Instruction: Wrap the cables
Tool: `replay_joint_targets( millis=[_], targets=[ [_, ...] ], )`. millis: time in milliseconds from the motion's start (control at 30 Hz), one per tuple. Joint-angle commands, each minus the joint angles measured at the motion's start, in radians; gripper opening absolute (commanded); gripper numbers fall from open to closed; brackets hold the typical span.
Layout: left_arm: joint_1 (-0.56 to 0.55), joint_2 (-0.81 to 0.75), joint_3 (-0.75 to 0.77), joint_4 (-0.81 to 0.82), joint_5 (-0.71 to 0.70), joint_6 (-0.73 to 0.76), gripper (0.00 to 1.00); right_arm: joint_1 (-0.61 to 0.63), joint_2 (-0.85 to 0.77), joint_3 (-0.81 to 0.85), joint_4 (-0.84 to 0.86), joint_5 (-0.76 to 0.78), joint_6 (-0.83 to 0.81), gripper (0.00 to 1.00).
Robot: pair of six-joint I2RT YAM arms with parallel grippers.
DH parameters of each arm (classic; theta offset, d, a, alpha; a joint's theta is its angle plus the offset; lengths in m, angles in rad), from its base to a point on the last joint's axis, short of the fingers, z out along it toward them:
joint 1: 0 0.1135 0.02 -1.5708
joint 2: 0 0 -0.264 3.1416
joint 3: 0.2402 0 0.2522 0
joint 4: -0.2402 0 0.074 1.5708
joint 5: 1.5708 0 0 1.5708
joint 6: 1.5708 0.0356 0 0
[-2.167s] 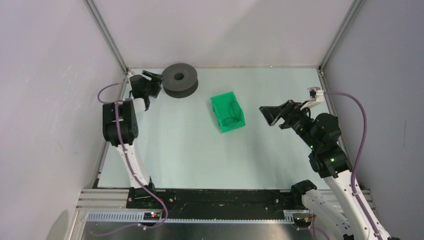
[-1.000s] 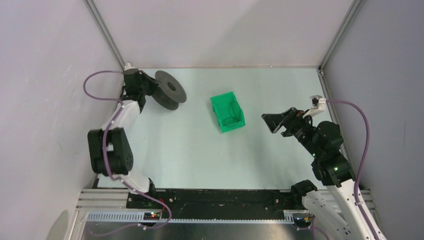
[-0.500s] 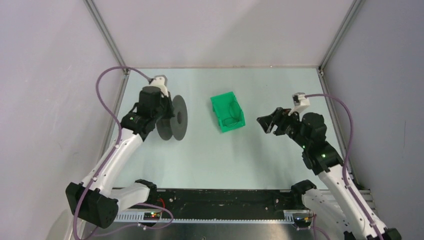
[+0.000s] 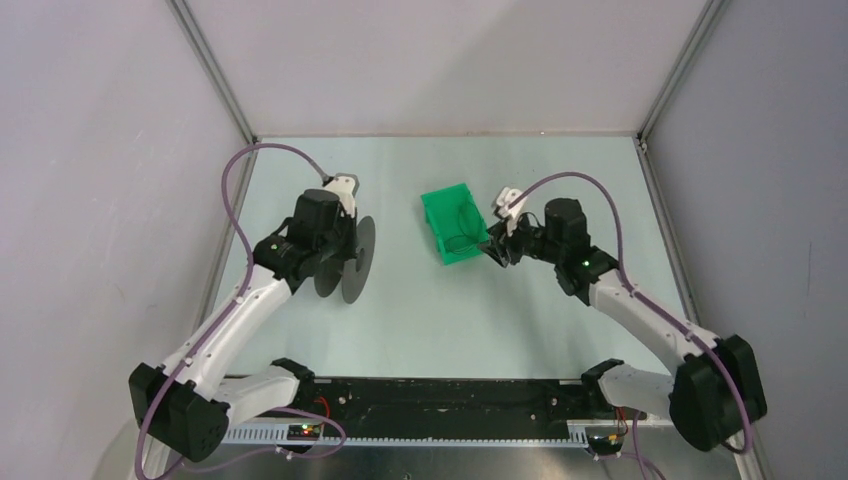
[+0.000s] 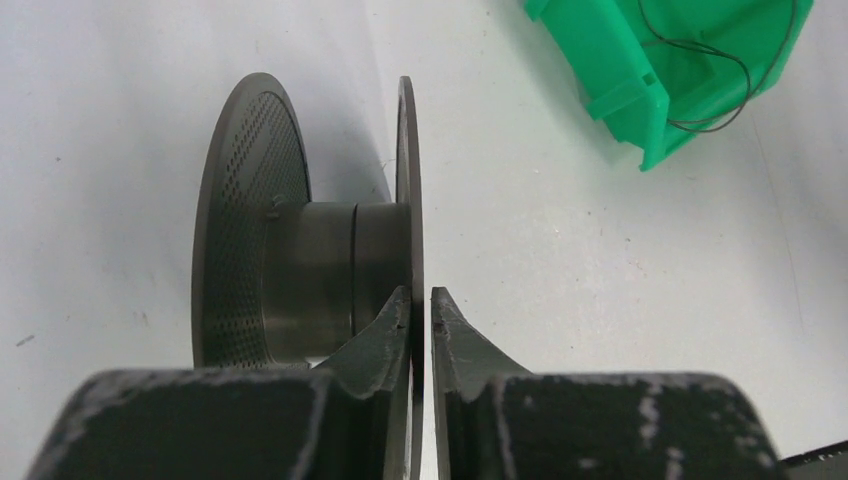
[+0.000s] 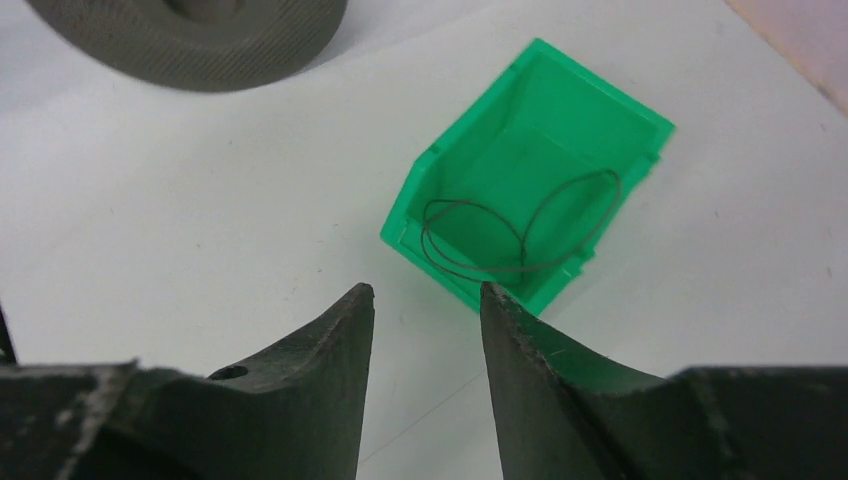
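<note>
The cables are a hair-thin black wire point(image 6: 520, 232) lying in loose loops inside the green bin point(image 6: 610, 115), and also show in the left wrist view point(image 5: 712, 92) and the top view point(image 4: 462, 240). My right gripper point(image 6: 428, 292) hovers just short of the bin's near corner, half open with nothing between its fingers; from above it point(image 4: 497, 250) sits at the bin's right side. My left gripper point(image 5: 420, 300) is shut on the thin rim of a dark grey spool point(image 5: 300, 260), one finger on each side of the flange. The spool point(image 4: 355, 262) stands on edge, left of the bin point(image 4: 447, 205).
Purple hoses arch over both arms point(image 4: 240, 175) point(image 4: 590, 190). The white table point(image 4: 420, 320) is walled at the back and both sides. A faint thin line point(image 6: 425, 415) crosses the table between the right fingers.
The right arm swung left from the table's right side up to the bin, its jaws narrowing. The left arm carried the upright spool a little nearer the front.
</note>
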Motion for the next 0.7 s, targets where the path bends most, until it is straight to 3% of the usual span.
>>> replay_joint_targets(
  millis=[0,300,533,633,667],
  targets=[
    [-0.009,-0.024,0.001,0.025,0.085,0.004,0.17,0.026,0.109,0.002,0.133,-0.161,-0.325,0.47],
    [-0.01,-0.051,0.006,0.026,0.135,0.006,0.26,0.112,0.377,0.133,0.048,-0.076,-0.593,0.47],
    [-0.01,-0.029,-0.009,0.024,0.194,-0.015,0.28,0.125,0.479,0.217,-0.01,-0.031,-0.68,0.47],
    [-0.01,-0.028,-0.007,0.026,0.191,-0.015,0.28,0.124,0.504,0.25,-0.078,-0.031,-0.713,0.46],
    [-0.01,-0.028,-0.007,0.027,0.191,-0.015,0.28,0.124,0.508,0.253,-0.103,-0.134,-0.719,0.46]
  ],
)
